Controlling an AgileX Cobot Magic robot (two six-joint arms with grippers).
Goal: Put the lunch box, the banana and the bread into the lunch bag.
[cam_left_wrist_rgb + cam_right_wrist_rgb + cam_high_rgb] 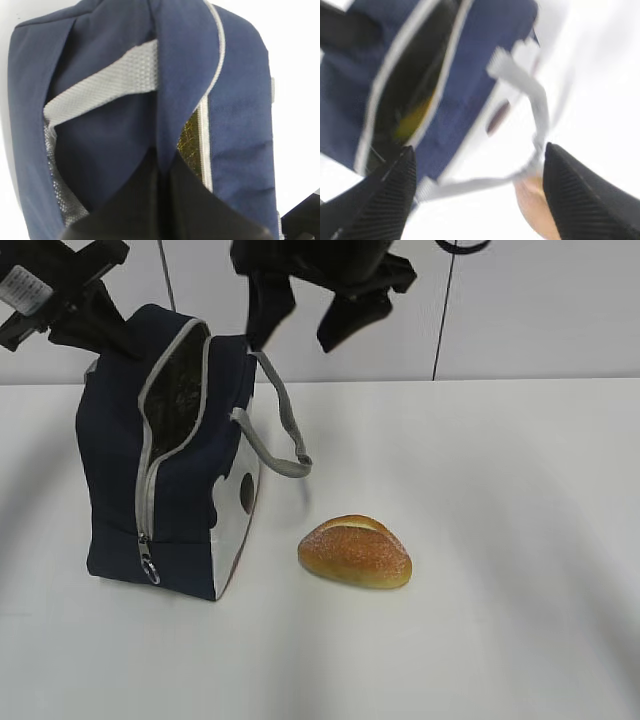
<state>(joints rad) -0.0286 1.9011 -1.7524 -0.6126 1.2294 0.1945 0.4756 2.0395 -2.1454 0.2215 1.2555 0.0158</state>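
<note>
The navy lunch bag stands upright on the left of the table with its grey zipper open. My left gripper is shut on the navy fabric of the bag's top edge. My right gripper hangs open and empty above the bag and its grey strap handle. The bread, a golden-brown roll, lies on the table to the right of the bag. It also shows by the right fingertip. A blurred yellow patch sits inside the bag's opening; I cannot tell whether it is the banana. The lunch box is hidden.
The white table runs back to a pale wall. The loose grey strap handle arches out from the bag's side toward the bread, between my right fingers.
</note>
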